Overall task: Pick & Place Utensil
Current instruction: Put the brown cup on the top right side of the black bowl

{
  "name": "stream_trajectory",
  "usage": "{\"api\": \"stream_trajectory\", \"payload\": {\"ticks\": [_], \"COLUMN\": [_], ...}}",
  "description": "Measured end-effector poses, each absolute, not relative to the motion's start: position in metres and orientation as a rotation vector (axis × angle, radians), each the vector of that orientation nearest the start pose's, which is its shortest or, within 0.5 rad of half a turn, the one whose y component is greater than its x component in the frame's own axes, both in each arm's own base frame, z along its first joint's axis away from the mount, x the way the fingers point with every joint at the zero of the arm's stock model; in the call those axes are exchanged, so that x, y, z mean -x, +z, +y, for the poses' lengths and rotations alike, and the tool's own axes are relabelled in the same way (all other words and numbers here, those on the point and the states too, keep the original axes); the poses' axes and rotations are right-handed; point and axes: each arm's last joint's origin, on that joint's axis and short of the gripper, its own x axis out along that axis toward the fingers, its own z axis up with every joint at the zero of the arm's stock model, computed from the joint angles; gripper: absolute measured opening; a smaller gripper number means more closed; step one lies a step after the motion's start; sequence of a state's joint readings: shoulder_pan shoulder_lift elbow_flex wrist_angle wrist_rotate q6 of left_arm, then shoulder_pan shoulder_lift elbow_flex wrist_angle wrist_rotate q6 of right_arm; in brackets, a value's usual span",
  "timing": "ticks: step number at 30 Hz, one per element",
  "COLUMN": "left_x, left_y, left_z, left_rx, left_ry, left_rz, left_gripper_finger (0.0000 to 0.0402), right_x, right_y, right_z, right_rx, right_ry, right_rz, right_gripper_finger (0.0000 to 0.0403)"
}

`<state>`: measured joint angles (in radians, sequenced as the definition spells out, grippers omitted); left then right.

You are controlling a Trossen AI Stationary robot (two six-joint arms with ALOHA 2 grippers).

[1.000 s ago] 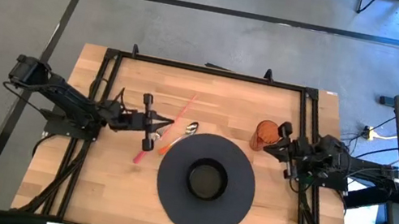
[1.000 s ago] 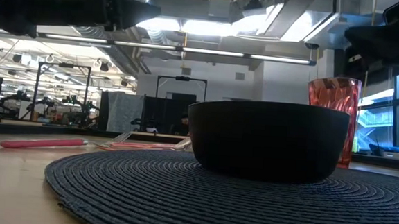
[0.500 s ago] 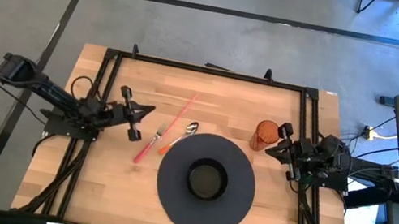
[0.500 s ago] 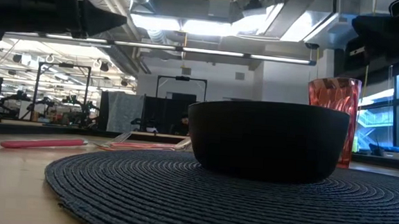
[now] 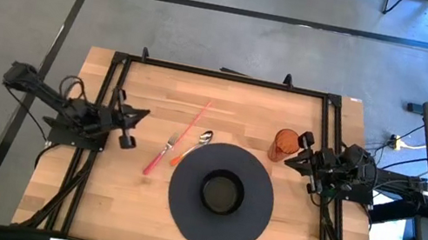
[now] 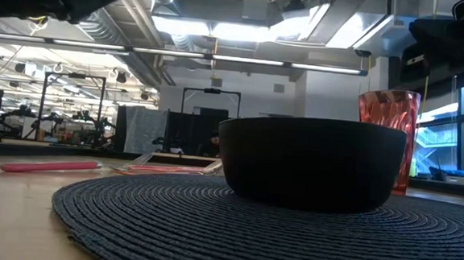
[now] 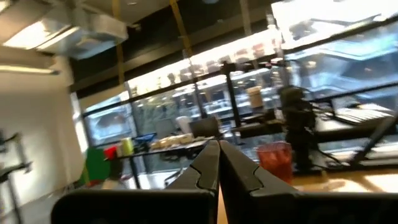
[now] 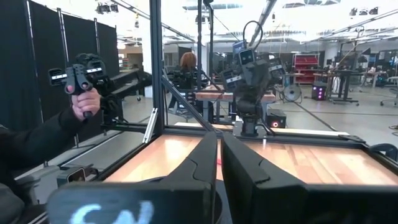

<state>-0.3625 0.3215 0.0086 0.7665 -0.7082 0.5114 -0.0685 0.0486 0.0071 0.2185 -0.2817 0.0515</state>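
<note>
A long pink utensil, a fork and an orange-handled spoon lie flat on the wooden table, left of a round black placemat. A black bowl stands on the placemat. In the low view the pink handle and the fork lie left of the bowl. My left gripper is shut and empty, left of the utensils and apart from them. My right gripper is shut and empty, beside the orange cup at the table's right.
The orange cup stands just beyond the placemat's far right. A black frame runs round the table. Bare wood lies at the table's far side and near left. A person's hand holding a controller shows in the room beyond the table.
My left gripper has drawn back from over the utensils toward the table's left edge and has risen. The utensils, the bowl and the cup have stayed where they were.
</note>
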Motion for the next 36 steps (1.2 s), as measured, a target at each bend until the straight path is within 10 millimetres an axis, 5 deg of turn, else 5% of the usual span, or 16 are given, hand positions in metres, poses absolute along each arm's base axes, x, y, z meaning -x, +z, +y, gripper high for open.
{"api": "stream_trajectory", "payload": {"ticks": [6,10,23,28,36], "left_x": [-0.087,-0.092,-0.118,-0.120,-0.116], "left_y": [0.201,0.188,0.193,0.193,0.197], "left_z": [-0.015,-0.012,0.021,0.029,0.016], "left_rx": [-0.250,-0.256,-0.223,-0.041,-0.166], "left_ry": [0.405,0.334,0.306,0.433,0.321], "left_rz": [-0.246,-0.157,-0.229,-0.257,-0.277], "left_gripper_finger": [0.0001,0.0001,0.0002,0.0002,0.0002], "right_x": [-0.098,-0.098,-0.098,-0.098,-0.098], "right_y": [0.183,0.183,0.183,0.182,0.184], "right_z": [0.001,0.001,0.001,0.001,0.001], "right_rx": [-0.017,-0.010,0.015,0.014,0.010], "right_ry": [0.217,0.216,0.214,0.214,0.214], "right_rz": [-0.168,-0.171,-0.174,-0.167,-0.180], "right_gripper_finger": [0.0023,0.0023,0.0023,0.0023,0.0023]}}
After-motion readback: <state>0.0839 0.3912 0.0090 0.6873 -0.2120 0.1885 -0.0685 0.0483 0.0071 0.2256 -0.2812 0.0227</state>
